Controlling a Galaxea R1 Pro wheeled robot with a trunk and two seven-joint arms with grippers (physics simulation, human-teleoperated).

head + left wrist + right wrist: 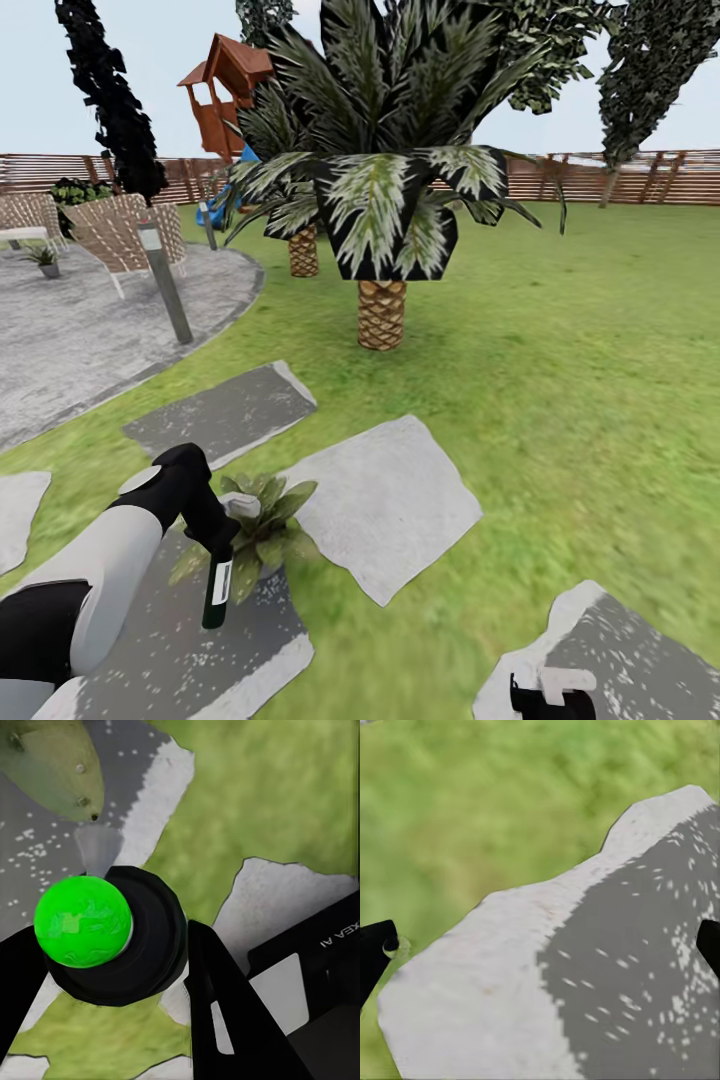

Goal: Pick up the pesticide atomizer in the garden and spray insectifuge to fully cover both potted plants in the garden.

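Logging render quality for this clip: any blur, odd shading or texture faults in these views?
Head view: palm tree fronds show black blocky patches, lawn soft. Left wrist view: the pesticide atomizer is close and coarse, its green dot flat and glowing. Right wrist view: stepping stone edge jagged, grass blurred.

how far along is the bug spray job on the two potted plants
Done: the pesticide atomizer is picked up, clamped in the left gripper. In hand: it hangs beside one potted plant by the stepping stones; the frames cannot show any coverage. Left: finish this plant, then the other potted plant on the patio. The right gripper is open.
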